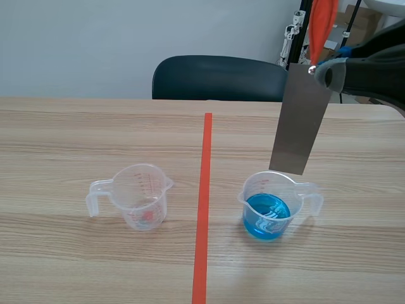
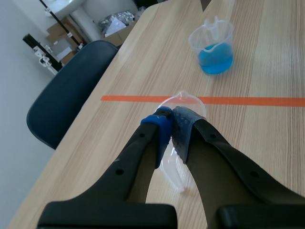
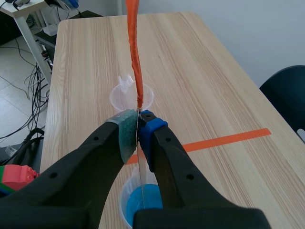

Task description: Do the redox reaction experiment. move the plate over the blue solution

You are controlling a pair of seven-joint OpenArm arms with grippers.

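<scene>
The right end effector [image 1: 321,71], at upper right, is gripping the grey plate [image 1: 299,120], which is hanging just above the blue solution beaker [image 1: 269,206] at lower right; the left end effector [image 2: 171,125] is moving clenched on nothing; a skewed descent could clip the rim, spilling solution over the counter [image 1: 76,126].

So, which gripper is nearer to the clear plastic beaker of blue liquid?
Right. The right gripper holds a flat grey metal plate just above the clear plastic beaker of blue liquid; the left gripper, fingers shut, is to the left of the empty clear plastic beaker, across the orange tape line.
</scene>
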